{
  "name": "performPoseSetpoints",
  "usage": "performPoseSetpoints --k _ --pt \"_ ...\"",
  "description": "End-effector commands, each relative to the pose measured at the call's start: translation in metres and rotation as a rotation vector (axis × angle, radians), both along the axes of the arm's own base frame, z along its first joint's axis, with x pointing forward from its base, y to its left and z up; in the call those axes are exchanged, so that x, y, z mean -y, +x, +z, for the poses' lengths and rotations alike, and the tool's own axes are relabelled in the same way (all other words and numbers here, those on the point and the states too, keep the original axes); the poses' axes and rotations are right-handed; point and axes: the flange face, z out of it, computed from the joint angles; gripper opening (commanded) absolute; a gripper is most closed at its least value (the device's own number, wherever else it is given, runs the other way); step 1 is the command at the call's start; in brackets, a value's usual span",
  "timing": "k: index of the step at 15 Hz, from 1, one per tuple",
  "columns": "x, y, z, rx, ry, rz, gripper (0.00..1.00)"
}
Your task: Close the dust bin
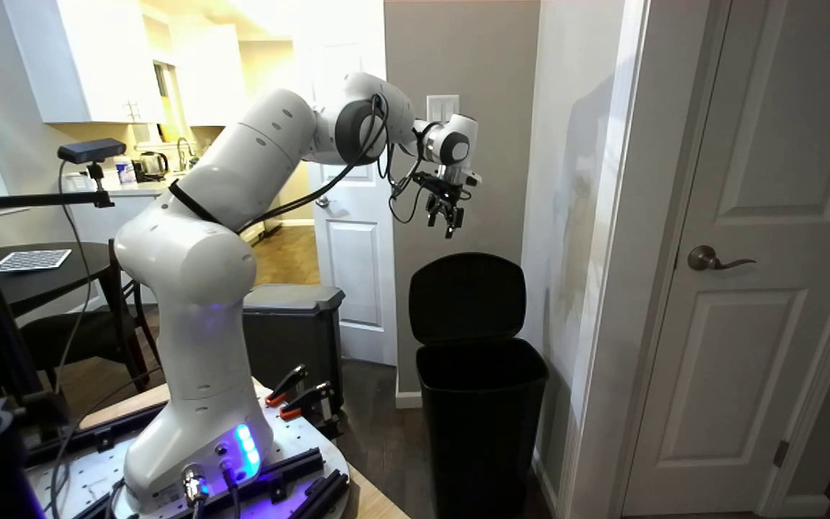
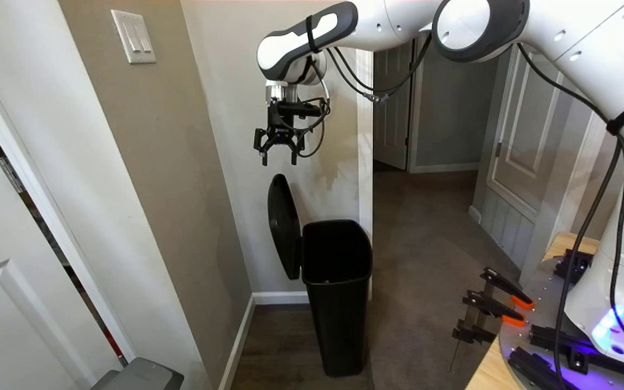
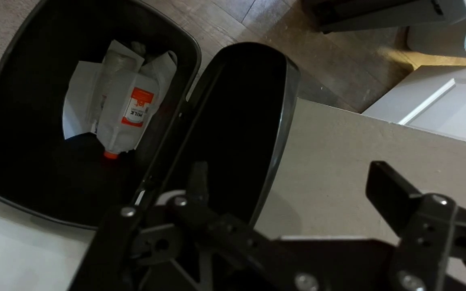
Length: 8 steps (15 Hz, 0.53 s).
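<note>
The black dust bin [image 2: 339, 325] stands upright on the floor [image 2: 279, 346] near the taupe wall [image 2: 166, 135] with its mouth uncovered, and its lid [image 2: 282, 227] is tilted back on edge, at ten o'clock from the opening in an exterior view. I see the gripper [image 2: 279, 159] hanging in the air higher up, at eleven o'clock from that opening, its fingers [image 2: 264, 158] pointing down and well apart, with a gap showing above the lid in both exterior views. The white arm [image 1: 264, 148] reaches to it from between seven and eight o'clock in an exterior view, off a table [image 2: 491, 374] with a wooden edge. In the wrist view an orange-capped milk jug [image 3: 126, 117] lies inside the bin among white sheets [image 3: 79, 97]; the lid is at three o'clock from them, and wall shows between the spread fingers. Around the bin, in an exterior view, a grey-topped bin [image 1: 292, 331] sits at about ten o'clock, a switch plate [image 1: 442, 107] at twelve, and a lever-handled door [image 1: 775, 245] at two. Two orange-tipped clamps [image 2: 488, 304] are at three o'clock from it at the table's edge, in an exterior view.
</note>
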Motion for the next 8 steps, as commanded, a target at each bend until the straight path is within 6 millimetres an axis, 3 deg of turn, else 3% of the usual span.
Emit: performPoseSetpoints --k 1,8 --pt "0.0 0.0 0.001 -0.001 0.0 0.0 1.0" --pt "0.0 0.009 -0.013 0.006 0.004 -0.015 1.0"
